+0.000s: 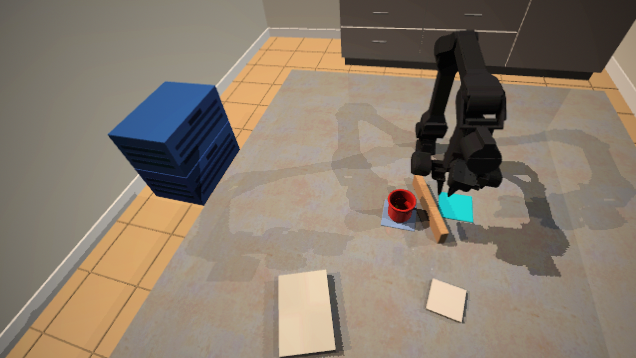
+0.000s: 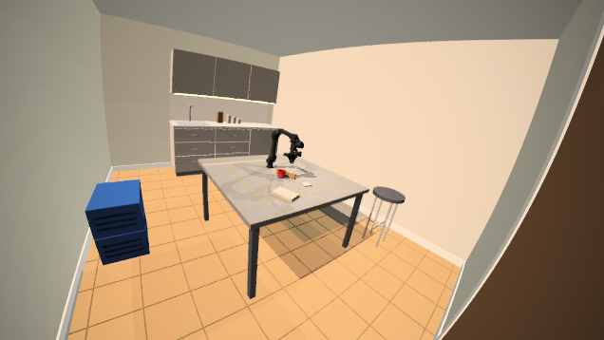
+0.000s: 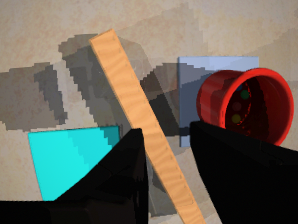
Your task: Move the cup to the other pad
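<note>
A red cup stands upright on the light blue pad. Several marbles, among them a green marble and a yellow marble, lie inside it in the wrist view. The cyan pad has nothing on it. My gripper is partly open and empty, above the table. In the wrist view its fingertips are on either side of the wooden bar, and the right finger overlaps the cup's lower edge in view.
The wooden bar stands between the two pads. A large cream block and a smaller cream block lie nearer the top camera. Blue crates stand beside the table.
</note>
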Robot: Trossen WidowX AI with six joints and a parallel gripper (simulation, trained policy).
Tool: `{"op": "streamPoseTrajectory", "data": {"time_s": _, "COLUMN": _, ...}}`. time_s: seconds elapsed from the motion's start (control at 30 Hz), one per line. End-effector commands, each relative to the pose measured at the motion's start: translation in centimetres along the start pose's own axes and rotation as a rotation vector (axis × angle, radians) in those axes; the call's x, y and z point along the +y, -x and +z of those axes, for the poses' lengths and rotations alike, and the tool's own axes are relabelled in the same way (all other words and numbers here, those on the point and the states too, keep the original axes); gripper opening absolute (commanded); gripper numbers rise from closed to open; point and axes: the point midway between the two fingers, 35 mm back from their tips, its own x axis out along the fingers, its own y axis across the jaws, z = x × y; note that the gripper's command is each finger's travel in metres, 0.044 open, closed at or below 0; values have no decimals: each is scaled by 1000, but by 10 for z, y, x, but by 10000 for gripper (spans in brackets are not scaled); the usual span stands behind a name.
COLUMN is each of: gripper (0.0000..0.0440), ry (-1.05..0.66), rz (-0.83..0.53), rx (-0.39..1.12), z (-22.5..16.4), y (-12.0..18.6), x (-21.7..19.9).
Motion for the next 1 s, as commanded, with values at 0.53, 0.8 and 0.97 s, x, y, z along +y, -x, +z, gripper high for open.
{"op": "streamPoseTrajectory", "data": {"time_s": 0.53, "gripper": 130, "ry": 76, "rz": -39, "rx": 174, "z": -16, "y": -37, "x": -36}}
{"op": "streamPoseTrajectory", "data": {"time_s": 0.8, "gripper": 152, "ry": 111, "rz": -35, "rx": 220, "z": -23, "y": -59, "x": -46}}
{"op": "streamPoseTrajectory", "data": {"time_s": 0.97, "gripper": 161, "ry": 140, "rz": -27, "rx": 245, "z": -28, "y": -75, "x": -51}}
